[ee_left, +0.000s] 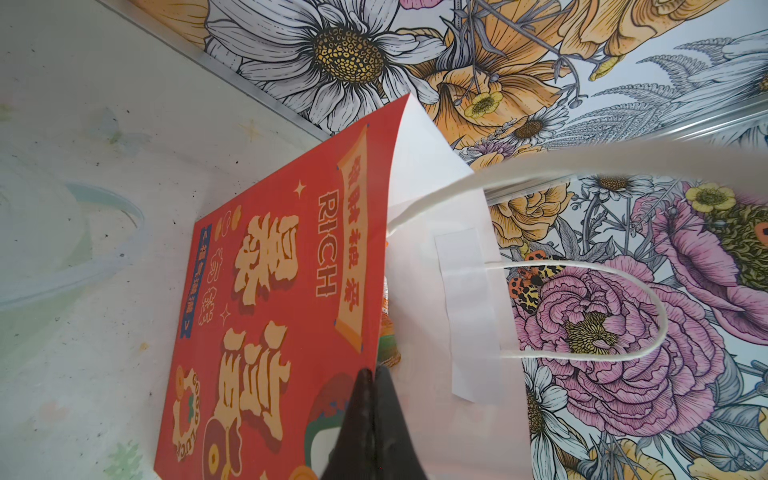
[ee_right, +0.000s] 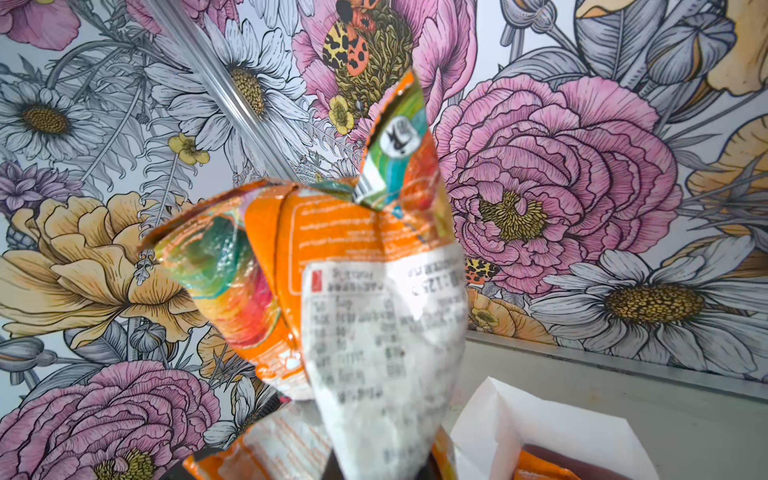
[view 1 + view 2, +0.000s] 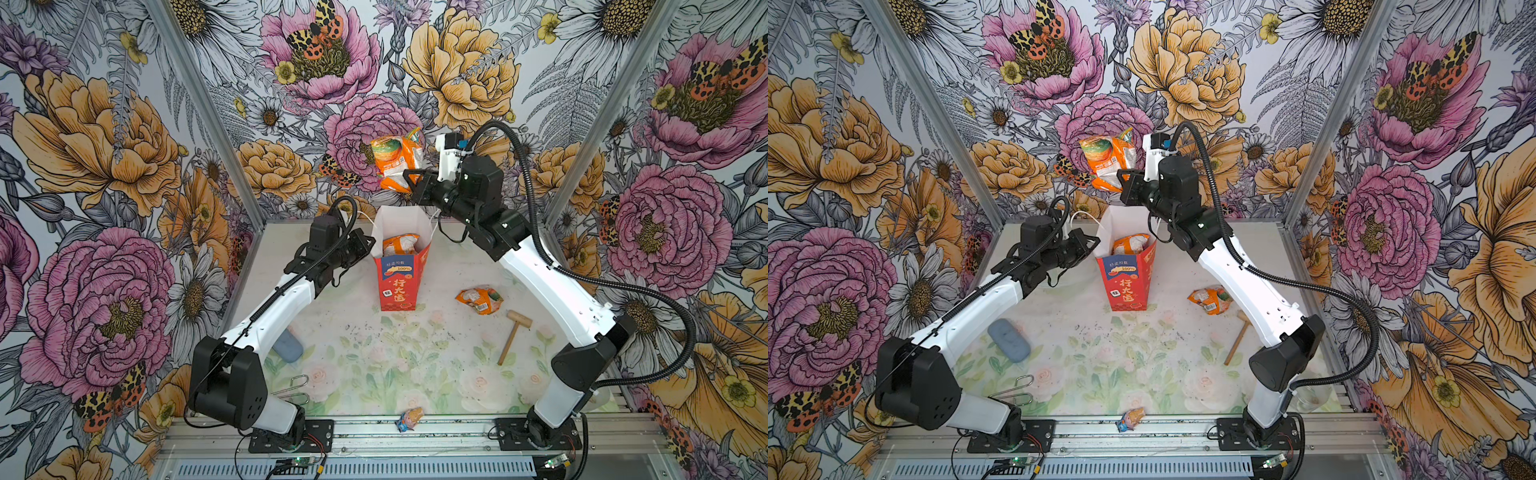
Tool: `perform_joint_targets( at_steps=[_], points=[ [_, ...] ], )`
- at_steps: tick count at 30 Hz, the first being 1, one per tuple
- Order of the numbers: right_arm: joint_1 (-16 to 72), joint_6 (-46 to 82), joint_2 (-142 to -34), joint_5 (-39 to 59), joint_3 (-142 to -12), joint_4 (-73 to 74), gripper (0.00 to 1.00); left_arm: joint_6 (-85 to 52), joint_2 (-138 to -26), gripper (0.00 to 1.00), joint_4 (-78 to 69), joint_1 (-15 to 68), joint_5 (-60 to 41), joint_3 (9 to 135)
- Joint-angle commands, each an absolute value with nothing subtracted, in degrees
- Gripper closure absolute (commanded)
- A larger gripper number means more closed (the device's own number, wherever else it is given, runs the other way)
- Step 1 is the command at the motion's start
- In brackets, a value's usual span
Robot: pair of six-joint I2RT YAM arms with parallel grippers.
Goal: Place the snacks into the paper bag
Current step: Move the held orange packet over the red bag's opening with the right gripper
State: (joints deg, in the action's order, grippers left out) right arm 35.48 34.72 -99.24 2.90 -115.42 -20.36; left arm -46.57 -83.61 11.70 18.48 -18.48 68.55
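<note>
The red paper bag (image 3: 399, 286) (image 3: 1127, 286) stands upright at the back middle of the table, mouth open. My left gripper (image 3: 369, 245) (image 1: 374, 374) is shut on its rim, pinching the red wall (image 1: 270, 291). One orange snack packet (image 3: 400, 244) lies inside the bag. My right gripper (image 3: 412, 181) (image 3: 1124, 179) is shut on a second orange packet (image 3: 395, 162) (image 2: 353, 291), held in the air above the bag's mouth; the packet hides its fingertips in the right wrist view. A third orange packet (image 3: 480, 299) (image 3: 1210, 300) lies on the table to the right of the bag.
A small wooden mallet (image 3: 513, 336) lies right of the loose packet. A tiny wrapped candy (image 3: 409, 417) sits at the front edge. A grey-blue pad (image 3: 1009, 340) and a wire clip (image 3: 295, 388) lie under the left arm. A clear cup (image 3: 1308, 399) stands front right.
</note>
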Motion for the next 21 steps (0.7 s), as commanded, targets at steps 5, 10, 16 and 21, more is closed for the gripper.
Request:
perform_joint_targets(
  at_steps=[5,10,16,21],
  points=[
    [39.2,42.0,-94.1,-16.0,-111.0,-22.4,1.00,-46.9,-81.2,1.00,9.7,17.7,-18.8,67.6],
    [40.5,43.1,-93.9,-18.2,-109.9,-23.8,1.00,-47.0,-81.0,1.00,9.3,17.7,-18.8,67.4],
    [40.7,46.8,-95.9,-14.5,-108.6,-24.0,1.00,-47.2,-80.7,1.00,9.1,17.7,-18.9,66.8],
    [40.5,48.5,-97.3,-13.0,-108.4,-24.1,1.00,-47.2,-80.5,1.00,9.0,17.7,-19.0,66.7]
  ],
)
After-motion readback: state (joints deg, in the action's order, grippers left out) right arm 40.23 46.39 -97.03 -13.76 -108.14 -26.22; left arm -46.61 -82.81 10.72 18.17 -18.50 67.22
